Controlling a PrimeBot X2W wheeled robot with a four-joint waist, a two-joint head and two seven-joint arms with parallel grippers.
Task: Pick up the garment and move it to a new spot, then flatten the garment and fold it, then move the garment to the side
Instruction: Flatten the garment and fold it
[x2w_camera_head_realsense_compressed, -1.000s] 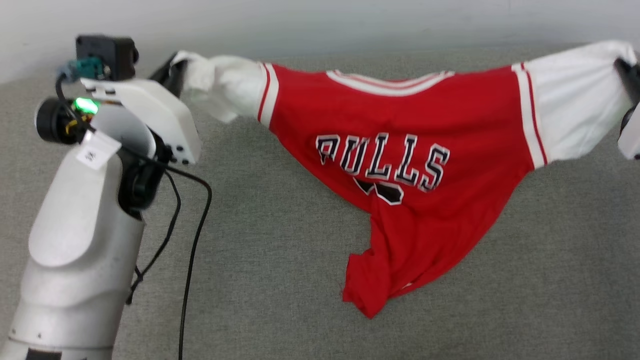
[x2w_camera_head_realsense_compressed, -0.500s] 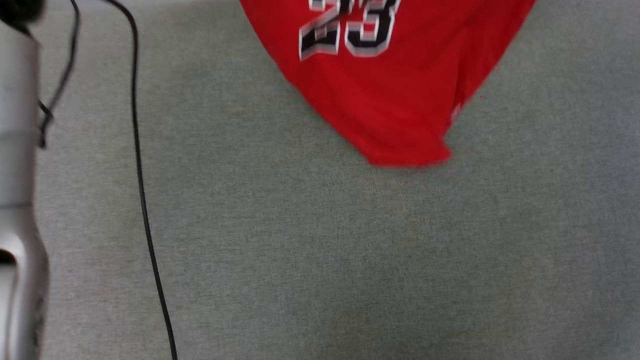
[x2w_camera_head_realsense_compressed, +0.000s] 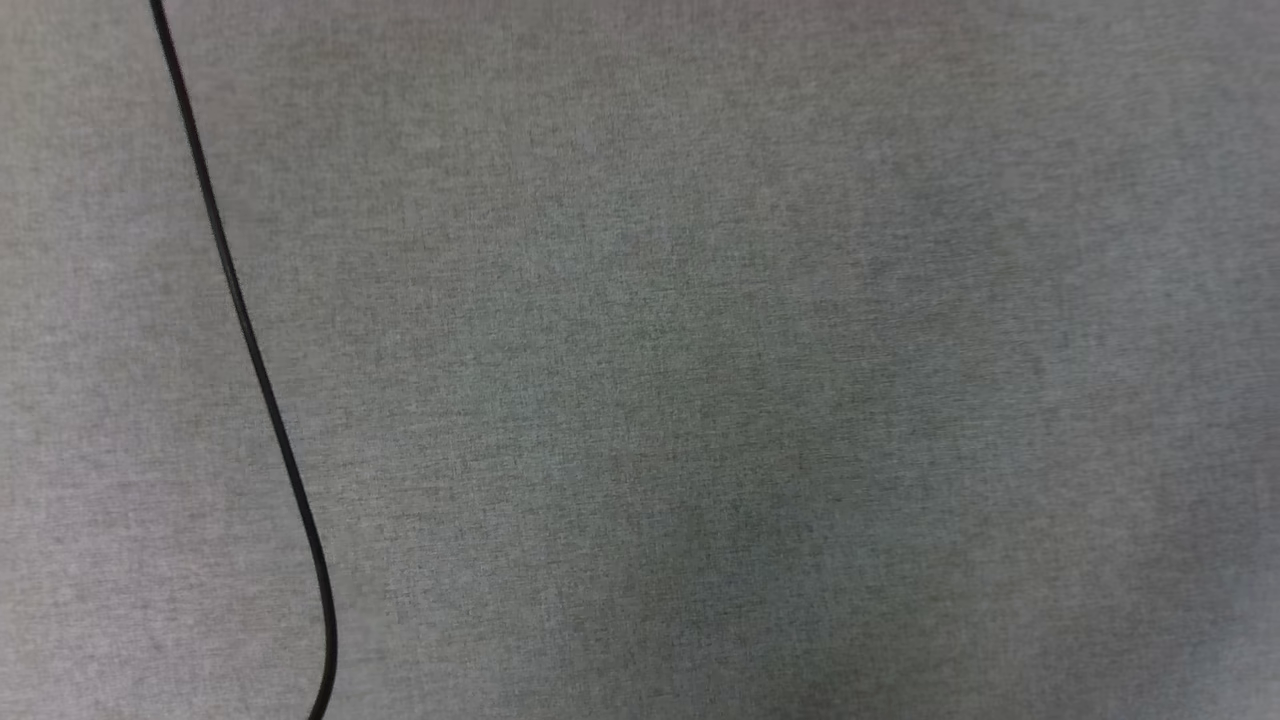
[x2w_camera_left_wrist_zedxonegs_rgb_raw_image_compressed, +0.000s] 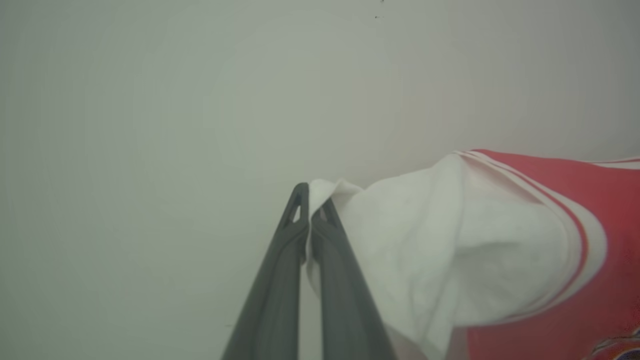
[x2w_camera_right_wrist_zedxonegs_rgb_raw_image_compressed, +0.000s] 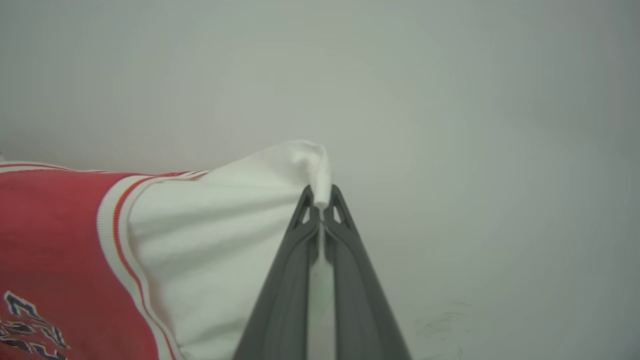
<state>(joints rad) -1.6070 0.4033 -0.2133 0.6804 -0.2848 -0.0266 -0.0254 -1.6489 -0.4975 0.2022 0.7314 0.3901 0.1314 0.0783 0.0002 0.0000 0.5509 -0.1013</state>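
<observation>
The left fingers (x2w_camera_left_wrist_zedxonegs_rgb_raw_image_compressed: 282, 280) were closed on a thin pinch of white sleeve at the frame's lower middle. The right fingers (x2w_camera_right_wrist_zedxonegs_rgb_raw_image_compressed: 292, 280) pinched the other sleeve's tip the same way. The red jersey (x2w_camera_left_wrist_zedxonegs_rgb_raw_image_compressed: 575, 200) was held up between them before a pale wall. With so little slippery cloth gripped, I judged any harder tug apart could slip a sleeve free and drop it onto the grey surface (x2w_camera_head_realsense_compressed: 700, 400) near the black cable (x2w_camera_head_realsense_compressed: 250, 350).
</observation>
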